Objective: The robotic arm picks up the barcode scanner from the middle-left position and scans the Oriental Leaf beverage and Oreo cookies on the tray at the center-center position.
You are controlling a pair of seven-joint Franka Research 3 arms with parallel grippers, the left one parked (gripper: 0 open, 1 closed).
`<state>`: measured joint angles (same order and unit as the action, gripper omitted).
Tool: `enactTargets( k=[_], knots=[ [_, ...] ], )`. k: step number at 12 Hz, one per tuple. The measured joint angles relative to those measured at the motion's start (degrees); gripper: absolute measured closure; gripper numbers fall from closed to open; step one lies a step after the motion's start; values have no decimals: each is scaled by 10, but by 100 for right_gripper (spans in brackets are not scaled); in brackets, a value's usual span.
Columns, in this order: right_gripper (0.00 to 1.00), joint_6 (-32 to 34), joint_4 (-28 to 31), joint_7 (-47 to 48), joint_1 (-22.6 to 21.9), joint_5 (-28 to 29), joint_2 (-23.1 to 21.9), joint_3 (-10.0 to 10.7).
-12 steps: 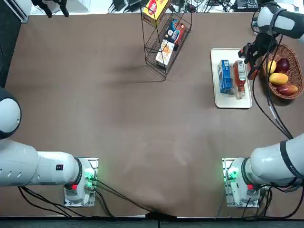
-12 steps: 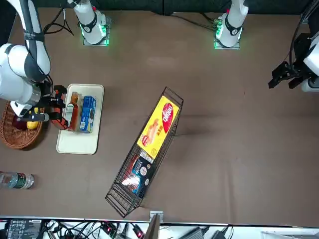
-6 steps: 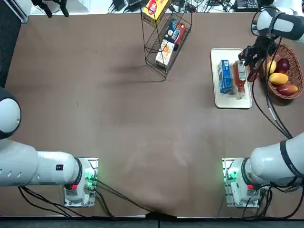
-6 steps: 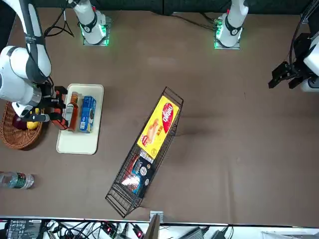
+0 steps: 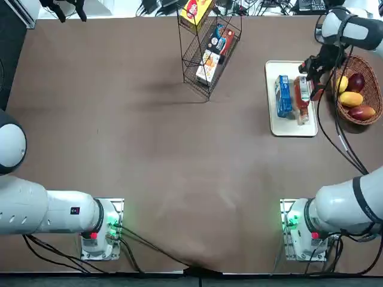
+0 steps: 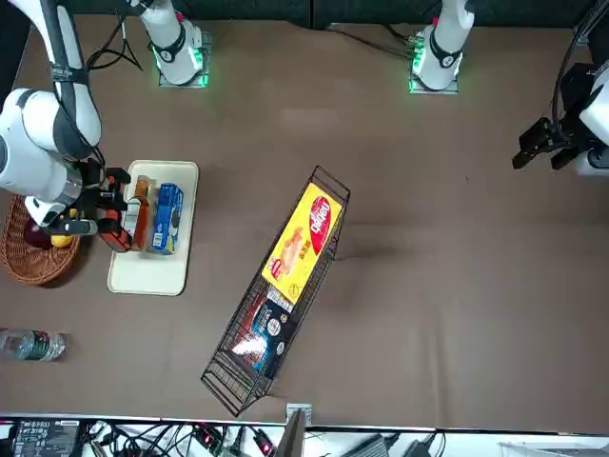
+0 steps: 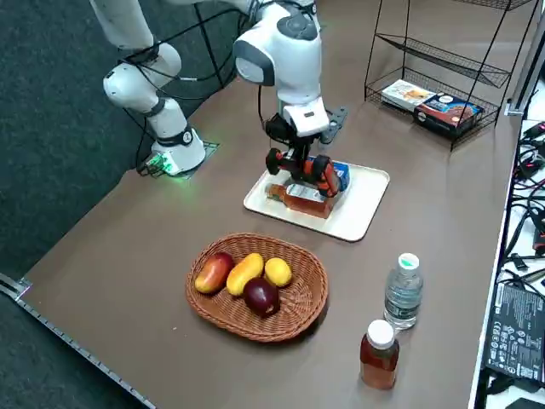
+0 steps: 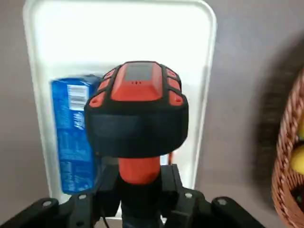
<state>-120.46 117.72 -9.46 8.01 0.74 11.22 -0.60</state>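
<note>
My right gripper [image 5: 313, 67] is shut on the barcode scanner [image 8: 137, 111], a black body with a red-orange head. It hangs over the right edge of the white tray [image 5: 291, 128], just above the Oriental Leaf beverage [image 5: 301, 98], which lies flat. The blue Oreo cookies [image 5: 283, 95] lie beside the bottle. In the right wrist view the scanner covers the bottle, while the Oreo cookies [image 8: 71, 137] and the tray [image 8: 118, 38] show behind it. From the right side, the scanner [image 7: 302, 168] sits over the bottle [image 7: 298, 198].
A wicker basket of fruit [image 5: 359, 89] stands right beside the tray, close to the arm. A tilted wire rack [image 5: 206, 48] with boxes is at the back centre. A clear water bottle [image 7: 403, 291] and a brown bottle [image 7: 377, 354] stand beyond the basket.
The gripper with the scanner has shifted slightly toward the far end of the tray, over the bottle. The bottle and the blue packet have not moved.
</note>
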Motion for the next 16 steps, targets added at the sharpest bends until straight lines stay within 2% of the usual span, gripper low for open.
enactTargets(
  k=[3,8,10,11,16],
  knots=[
    [58,0,-17,38,-47,2,-6,-9],
    [58,-37,-19,182,-165,3,2,-15],
    [58,-62,-16,202,-196,3,20,-16],
    [58,-89,-14,230,-216,3,46,-15],
    [58,-159,-12,290,-261,2,107,-16]
  ],
)
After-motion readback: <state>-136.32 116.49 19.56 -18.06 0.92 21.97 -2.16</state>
